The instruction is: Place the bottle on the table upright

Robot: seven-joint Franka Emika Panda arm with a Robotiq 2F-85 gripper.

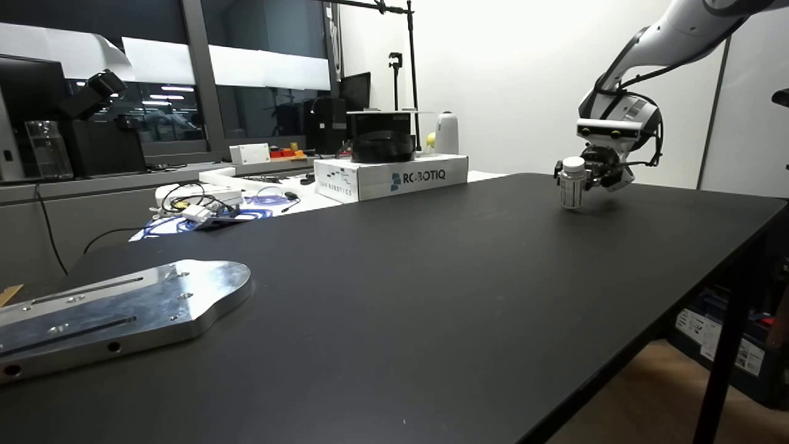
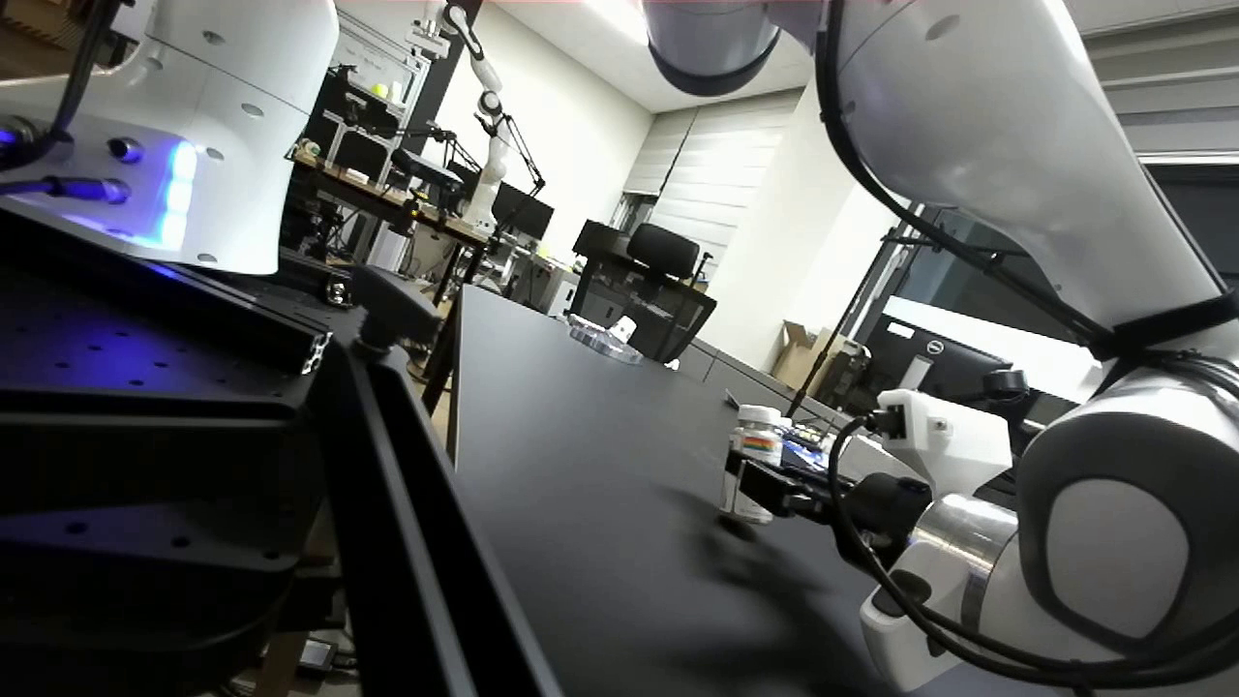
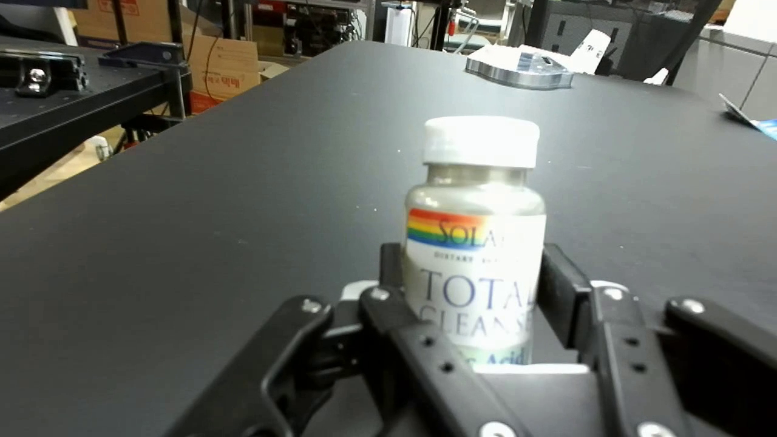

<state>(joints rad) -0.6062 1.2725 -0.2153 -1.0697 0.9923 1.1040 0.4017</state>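
A small white-capped bottle with a rainbow-striped label stands upright at the far right of the black table (image 1: pixel 370 320) in an exterior view (image 1: pixel 572 188). It also shows in an exterior view (image 2: pixel 761 440) and in the wrist view (image 3: pixel 476 230). My gripper (image 3: pixel 473 267) has one finger on each side of the bottle, both pads against its middle. It also shows in both exterior views (image 1: pixel 574 176) (image 2: pixel 750 476). The bottle's base is hidden in the wrist view. It is at or just above the table; I cannot tell whether it touches.
A thick metal plate (image 1: pixel 185 296) lies at the table's opposite end, also in the wrist view (image 3: pixel 519 71). A white Robotiq box (image 1: pixel 400 179) and tangled cables (image 1: pixel 206 213) lie on a side surface. The table's long edge (image 1: pixel 647 333) drops to the floor.
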